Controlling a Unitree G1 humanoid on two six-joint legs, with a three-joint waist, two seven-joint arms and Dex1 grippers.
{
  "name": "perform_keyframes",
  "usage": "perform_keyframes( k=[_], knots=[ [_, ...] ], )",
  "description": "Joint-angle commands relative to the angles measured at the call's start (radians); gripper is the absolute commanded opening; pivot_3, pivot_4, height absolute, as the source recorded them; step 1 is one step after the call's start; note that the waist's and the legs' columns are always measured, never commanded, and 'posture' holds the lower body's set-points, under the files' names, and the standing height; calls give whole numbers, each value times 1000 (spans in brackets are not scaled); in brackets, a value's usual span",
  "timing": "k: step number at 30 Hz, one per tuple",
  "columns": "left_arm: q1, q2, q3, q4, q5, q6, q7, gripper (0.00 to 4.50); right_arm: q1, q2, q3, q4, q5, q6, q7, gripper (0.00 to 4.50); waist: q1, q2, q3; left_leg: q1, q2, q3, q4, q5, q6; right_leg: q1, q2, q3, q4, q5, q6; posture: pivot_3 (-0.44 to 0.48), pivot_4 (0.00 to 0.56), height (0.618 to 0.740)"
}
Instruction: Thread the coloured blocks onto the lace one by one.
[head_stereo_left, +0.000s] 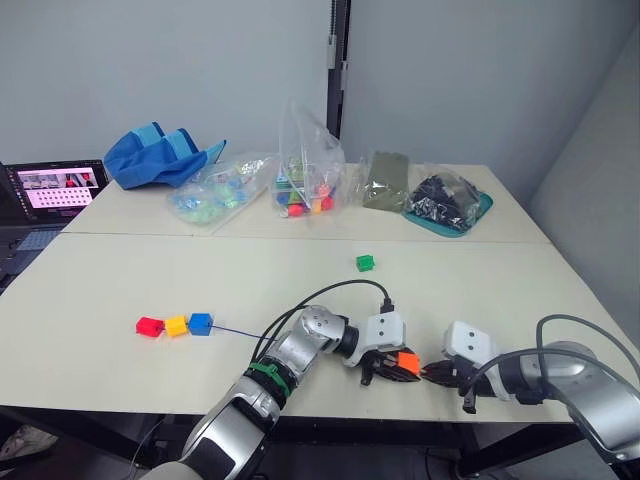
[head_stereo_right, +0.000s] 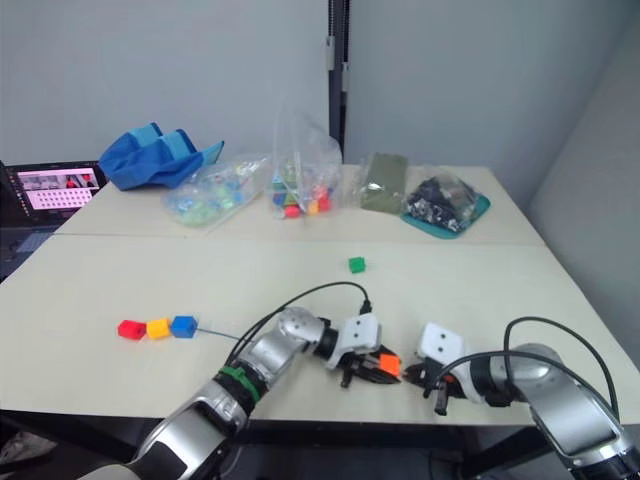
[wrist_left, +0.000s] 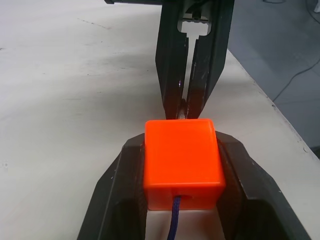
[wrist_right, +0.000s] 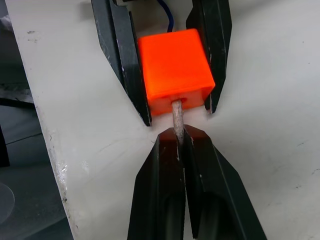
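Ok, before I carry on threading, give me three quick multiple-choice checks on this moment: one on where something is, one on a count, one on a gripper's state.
1. Where does the green block lie?
A. loose on the table, apart from the other blocks
B. on the lace beside the blue block
C. inside a clear bag

2. How many blocks sit in the row at the far end of the lace?
A. one
B. three
C. five

3. What is the right gripper doing?
A. standing open over the green block
B. shut on the lace's pale tip
C. shut on the orange block

Answers:
1. A: it sits alone on the table, away from both grippers.
2. B: the red block, yellow block and blue block lie side by side.
3. B: its fingers pinch the pale tip poking out of the orange block, which the left gripper clamps.
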Motion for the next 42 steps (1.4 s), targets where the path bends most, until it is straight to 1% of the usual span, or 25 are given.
perform_keyframes(
  k=[1,6,12,15,18,20,23,24,25,26,27,29,30,31,33,36,37,39,42],
  knots=[
    [13,70,45,-74,-24,38,-9,1212,-34,-27,-1,53,-37,-59,21,0,-4,0,0,0,0,0,0,0,0,0,0,0,0,0,0,0,150,740],
    [98,305,123,-204,-55,63,-56,1212,-118,-12,38,140,-51,-118,68,0,-23,0,0,2,0,0,-3,0,0,0,0,1,0,0,0,0,150,740],
    [230,568,239,-250,-94,-10,-80,1212,-256,55,103,243,-102,-189,84,0,-38,0,0,5,1,0,-4,0,0,2,0,1,1,0,-1,0,150,740],
    [273,670,303,-205,-103,-36,-51,1212,-297,77,119,276,-112,-209,96,0,-40,1,0,5,1,0,-4,0,0,2,1,1,1,0,-1,0,150,740],
    [322,776,366,-111,-88,-108,-4,1212,-331,99,131,307,-123,-227,106,0,-43,1,0,5,1,1,-4,0,0,2,1,1,1,-1,-1,0,150,740],
    [338,821,389,-56,-95,-131,-5,1212,-345,111,137,320,-130,-237,113,0,-43,2,-1,6,2,1,-5,0,0,1,1,1,1,-1,-2,0,150,740],
    [346,869,420,-18,-130,-132,-48,1212,-362,130,145,338,-137,-253,125,0,-42,4,-1,7,2,2,-6,0,0,1,1,2,1,-1,-2,0,150,740],
    [343,882,424,-9,-133,-133,-61,2265,-368,136,148,344,-139,-256,128,0,-40,5,-1,6,2,2,-6,0,0,1,1,2,1,-1,-2,0,150,740],
    [336,897,420,-1,-128,-133,-76,2575,-377,142,152,349,-141,-256,130,0,-39,5,-1,6,2,2,-6,0,0,1,1,2,1,-1,-2,0,150,740],
    [312,912,417,1,-130,-125,-103,2747,-391,150,158,356,-143,-256,135,0,-38,5,-1,6,2,2,-6,0,0,1,1,2,1,-1,-2,0,150,740],
    [293,921,414,4,-131,-120,-122,3232,-401,156,162,362,-145,-257,139,0,-37,5,-1,6,2,2,-6,0,0,0,1,2,1,-1,-2,0,150,740],
    [231,920,415,6,-149,-103,-158,3919,-421,167,169,376,-151,-262,148,0,-33,5,-1,4,2,3,-6,0,0,-1,1,2,2,-1,-2,0,150,740],
    [206,913,414,5,-157,-100,-172,4220,-428,171,171,383,-154,-264,153,0,-30,5,-1,3,2,3,-6,0,0,-2,1,1,2,-1,-2,0,150,740],
    [171,894,418,-10,-184,-79,-195,4431,-436,174,173,386,-155,-263,159,0,-24,5,0,3,2,3,-6,0,0,-2,1,1,2,-1,-2,0,150,740],
    [112,826,428,-97,-259,-19,-219,4470,-442,172,172,371,-152,-249,172,0,-5,5,0,2,2,3,-6,0,0,-2,1,1,1,-1,-2,0,150,740],
    [114,765,422,-211,-315,70,-237,4470,-438,170,167,344,-145,-228,180,0,10,5,0,-1,2,2,-4,0,-1,-3,0,-1,1,-1,-1,0,150,740],
    [122,750,411,-244,-320,97,-237,4470,-436,170,165,335,-143,-219,181,0,10,5,0,-1,2,2,-4,0,0,-3,0,-1,0,-1,-1,0,150,740],
    [135,711,372,-283,-293,100,-219,4470,-430,169,164,315,-140,-199,183,0,8,5,0,-1,2,1,-4,0,0,-3,1,-1,1,-1,-2,0,150,740],
    [141,621,328,-315,-287,106,-184,4470,-413,165,163,286,-134,-173,187,0,9,5,0,0,2,1,-4,0,0,-3,1,-1,1,-1,-2,0,150,740]
  ],
)
